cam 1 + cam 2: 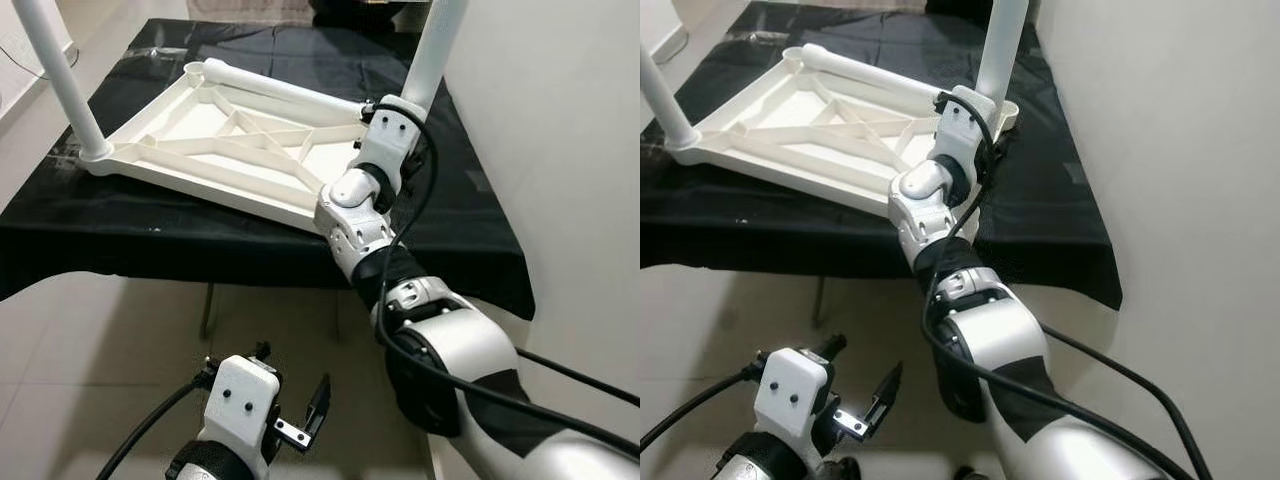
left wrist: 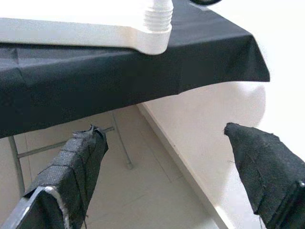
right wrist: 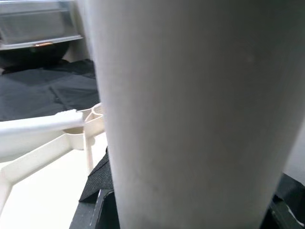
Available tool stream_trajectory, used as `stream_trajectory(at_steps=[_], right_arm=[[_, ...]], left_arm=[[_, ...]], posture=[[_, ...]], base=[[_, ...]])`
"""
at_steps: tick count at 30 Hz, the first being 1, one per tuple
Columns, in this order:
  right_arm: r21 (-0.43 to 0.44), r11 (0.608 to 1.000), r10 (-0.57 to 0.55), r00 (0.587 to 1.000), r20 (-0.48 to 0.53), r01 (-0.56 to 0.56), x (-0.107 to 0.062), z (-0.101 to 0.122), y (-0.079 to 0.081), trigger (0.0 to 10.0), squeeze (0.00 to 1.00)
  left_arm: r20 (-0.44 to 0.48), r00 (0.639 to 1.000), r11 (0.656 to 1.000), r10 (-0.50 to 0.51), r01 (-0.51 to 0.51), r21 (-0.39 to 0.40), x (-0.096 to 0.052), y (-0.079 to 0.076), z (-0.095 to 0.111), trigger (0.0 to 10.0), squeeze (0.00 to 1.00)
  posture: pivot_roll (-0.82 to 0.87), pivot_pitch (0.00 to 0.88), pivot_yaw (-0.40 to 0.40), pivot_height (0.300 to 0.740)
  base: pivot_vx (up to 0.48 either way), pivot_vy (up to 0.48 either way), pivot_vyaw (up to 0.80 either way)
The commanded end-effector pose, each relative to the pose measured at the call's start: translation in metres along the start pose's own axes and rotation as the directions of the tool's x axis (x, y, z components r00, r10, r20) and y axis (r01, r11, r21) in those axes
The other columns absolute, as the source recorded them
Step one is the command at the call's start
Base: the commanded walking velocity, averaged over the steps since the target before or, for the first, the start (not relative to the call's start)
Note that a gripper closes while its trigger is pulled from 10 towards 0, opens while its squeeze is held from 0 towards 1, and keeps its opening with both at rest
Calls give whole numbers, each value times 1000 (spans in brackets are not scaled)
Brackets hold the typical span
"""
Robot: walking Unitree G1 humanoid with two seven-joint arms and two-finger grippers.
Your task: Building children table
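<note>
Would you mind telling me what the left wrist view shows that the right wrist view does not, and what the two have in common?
Left wrist view: the left gripper with its black fingers spread apart over the tiled floor, and the draped edge of the black cloth with a threaded white corner above it.

Right wrist view: a white table leg seen close up, with the ribbed underside of the tabletop beside it.

Both: white table parts resting on the black cloth.
</note>
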State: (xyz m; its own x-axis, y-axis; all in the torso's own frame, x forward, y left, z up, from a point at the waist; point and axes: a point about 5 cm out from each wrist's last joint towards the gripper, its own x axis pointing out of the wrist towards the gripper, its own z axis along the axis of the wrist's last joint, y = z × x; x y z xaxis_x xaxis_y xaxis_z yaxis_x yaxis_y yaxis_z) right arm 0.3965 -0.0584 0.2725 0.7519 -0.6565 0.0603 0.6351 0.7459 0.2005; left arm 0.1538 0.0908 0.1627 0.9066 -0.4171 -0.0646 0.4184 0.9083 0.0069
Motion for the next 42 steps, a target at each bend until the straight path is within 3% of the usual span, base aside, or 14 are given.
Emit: stream_trajectory(at_steps=[1, 7, 15, 19, 26, 30, 34, 42], right_arm=[[-75, 991, -123, 974, -190, 110, 7, -40, -22, 10000, 0], [-74, 983, -177, 968, -176, 166, 6, -36, -23, 10000, 0], [-76, 987, -155, 973, -170, 144, 0, -36, -18, 10000, 0], [-70, 990, -133, 980, -146, 124, 1, -31, -16, 10000, 0], [-63, 994, -98, 983, -153, 89, 0, -32, -13, 10000, 0], [-34, 999, 30, 987, -160, -36, -4, -31, -4, 10000, 0], [-9, 982, 187, 977, -105, -189, -6, -26, 5, 10000, 0], [35, 979, 204, 979, -17, -203, 1, -7, 6, 10000, 0]], left_arm=[[-27, 1000, 1000, -10, 10, -7, 0, -2, -6, 10000, 0], [-25, 1000, 1000, -11, 10, -4, 1, -1, -6, 10000, 0], [1, 1000, 1000, -15, 15, -5, 3, -1, -3, 10000, 0], [84, 994, 997, -76, 74, 35, 2, -7, 7, 10000, 0], [91, 995, 998, -40, 35, 53, 1, -4, 6, 10000, 0], [79, 997, 999, -26, 23, 44, 2, -2, 3, 10000, 0], [77, 997, 999, -31, 28, 45, 2, -2, 2, 10000, 0], [67, 997, 999, -32, 29, 45, 2, -2, -1, 10000, 0]], posture=[[133, 225, -54, 740], [136, 226, -53, 740], [134, 224, -53, 740], [132, 223, -54, 740], [133, 222, -55, 740], [134, 222, -53, 740], [127, 221, -52, 740], [126, 219, -53, 740]], base=[[0, 0, 0], [0, 0, 0], [0, 0, 0], [0, 0, 0], [0, 0, 0], [0, 0, 0], [0, 0, 0], [0, 0, 0]])
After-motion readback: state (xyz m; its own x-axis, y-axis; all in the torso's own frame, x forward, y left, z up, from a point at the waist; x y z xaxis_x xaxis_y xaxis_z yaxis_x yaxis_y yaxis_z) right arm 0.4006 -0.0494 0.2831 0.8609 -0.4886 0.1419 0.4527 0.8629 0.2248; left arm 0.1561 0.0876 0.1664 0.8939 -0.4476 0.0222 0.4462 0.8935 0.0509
